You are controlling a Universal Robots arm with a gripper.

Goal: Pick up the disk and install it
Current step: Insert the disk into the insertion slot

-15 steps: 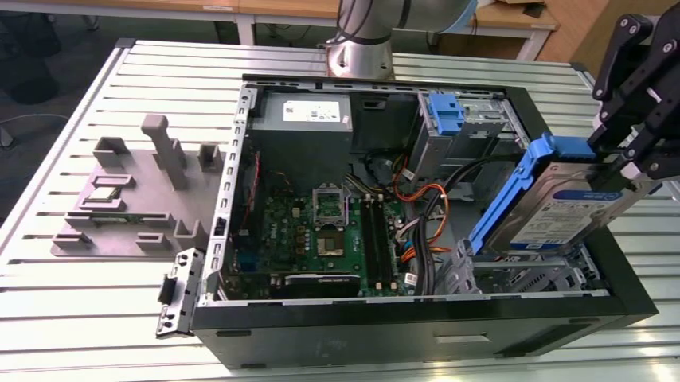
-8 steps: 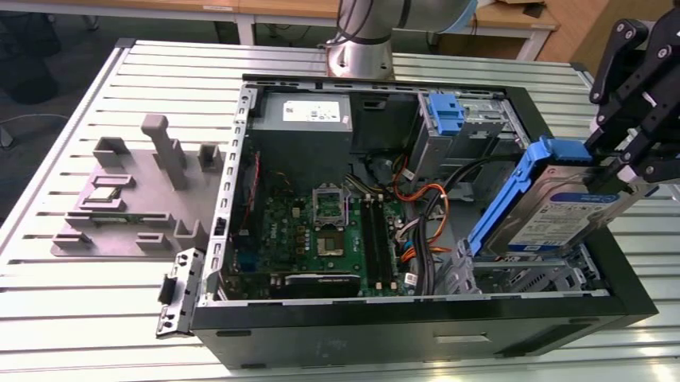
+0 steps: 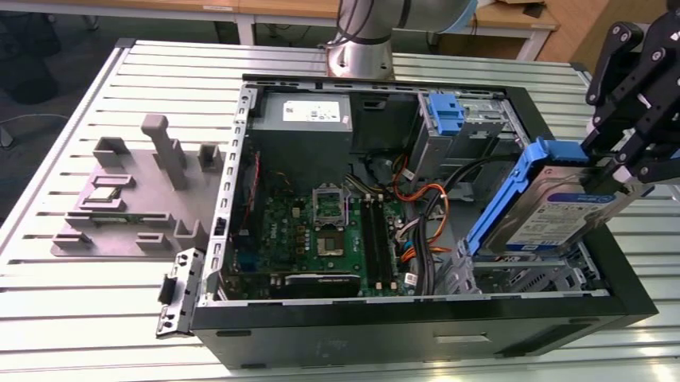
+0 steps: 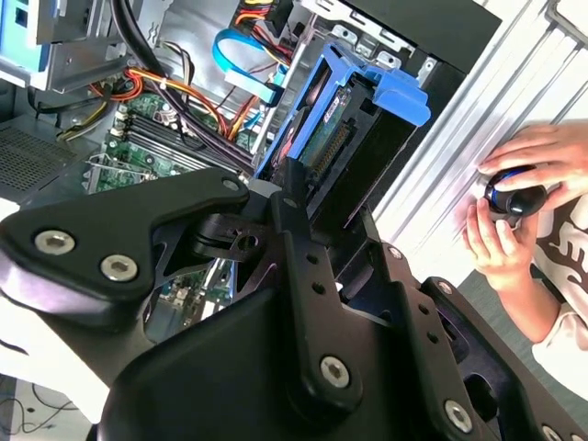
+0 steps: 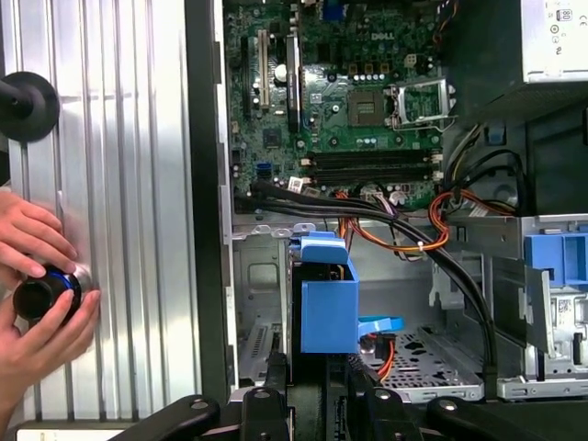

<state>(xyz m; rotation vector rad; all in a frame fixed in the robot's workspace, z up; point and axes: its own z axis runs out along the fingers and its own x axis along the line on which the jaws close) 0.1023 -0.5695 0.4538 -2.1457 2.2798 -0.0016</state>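
The disk [image 3: 552, 208] is a silver labelled drive in a bright blue carrier. It hangs tilted on edge above the metal drive bay [image 3: 521, 274] at the front corner of the open computer case [image 3: 425, 318], on the exterior view's right. My gripper [image 3: 625, 169] is shut on the disk's upper end. In both wrist views the carrier [image 4: 395, 92] [image 5: 326, 294] sticks out from between my black fingers [image 5: 262, 404], over the perforated bay floor [image 5: 423, 354].
Inside the case lie a motherboard [image 3: 318, 231], a grey power-supply box [image 3: 306, 111], an upright blue bracket [image 3: 447, 115] and orange and black cables [image 5: 441, 220] near the bay. A grey fixture tray [image 3: 138, 199] sits beside the case. A person's hands [image 5: 37, 294] hold a knob on the slatted table.
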